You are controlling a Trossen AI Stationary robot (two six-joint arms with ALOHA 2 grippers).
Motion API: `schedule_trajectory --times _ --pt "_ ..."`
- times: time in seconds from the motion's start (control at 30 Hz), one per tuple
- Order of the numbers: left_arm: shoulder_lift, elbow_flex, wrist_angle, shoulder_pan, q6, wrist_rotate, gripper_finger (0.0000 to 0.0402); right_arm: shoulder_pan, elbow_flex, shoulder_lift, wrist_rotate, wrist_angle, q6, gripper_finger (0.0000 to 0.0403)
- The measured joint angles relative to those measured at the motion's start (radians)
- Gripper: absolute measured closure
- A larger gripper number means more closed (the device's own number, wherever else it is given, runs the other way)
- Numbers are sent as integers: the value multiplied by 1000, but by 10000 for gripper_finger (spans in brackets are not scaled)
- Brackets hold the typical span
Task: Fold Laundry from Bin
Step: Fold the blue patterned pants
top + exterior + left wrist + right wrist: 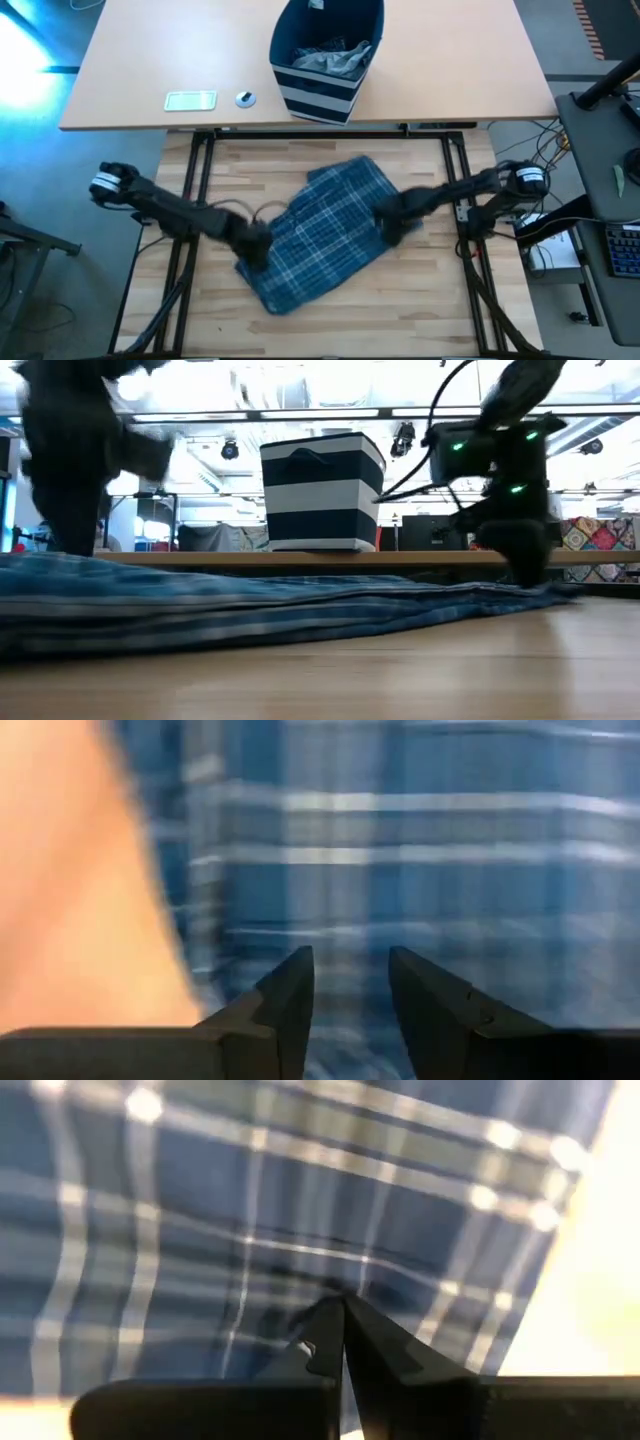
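One plaid garment lay spread across my wooden table, blue with white lines, bunched a little toward the near edge, while the rest of the laundry, a grey heap, sat in the bin on the farther tan table. I judged I was in the folding step on this first piece, flattening or setting up a fold, with the bin's contents not yet dealt with.

My left gripper sat at the garment's left edge, low over the cloth. Its fingers stood partly apart, and through the gap I saw only plaid, nothing pinched between them, so I took it as open and empty. My right gripper pressed down at the garment's right edge, its fingers closed tight together. From its wrist view the tips met right at the fabric, yet I could not tell whether a fold of cloth was caught between them.

Next, I reckoned, the left claw needed to close on its edge so both sides could lift together and carry one half over the other. The cloth was soft and would sag, so an even, matched lift mattered.

A small pale card and a round token lay on the tan table, well apart from the work.
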Motion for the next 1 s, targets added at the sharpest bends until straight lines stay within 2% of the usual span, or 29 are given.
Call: schedule_trajectory --times 0.1,0.23,0.4,0.47,0.57,0.67,0.77,0.87,1.0 --pt "-42 53 -1 -48 -71 -69 264 -92 11 -58 23 11 -52 394" --pt "-94 93 -9 42 18 -128 230 -89 35 -148 13 48 1 394" --pt "-78 86 -18 191 285 -128 204 55 36 -200 -53 251 207 394" --pt "-55 65 -19 218 350 -127 203 135 36 -165 -58 376 295 394" --pt "-25 8 -21 222 365 -114 205 235 42 -60 -59 524 417 394" --pt "-5 -76 -20 197 307 -80 207 292 76 73 -61 538 494 394" --pt "0 -143 43 137 224 -18 208 292 121 170 -70 410 515 394" --pt "1 -169 182 35 96 17 208 239 159 199 -75 260 419 394" --pt "28 -159 440 -75 -95 -27 208 124 193 188 -18 107 191 394"
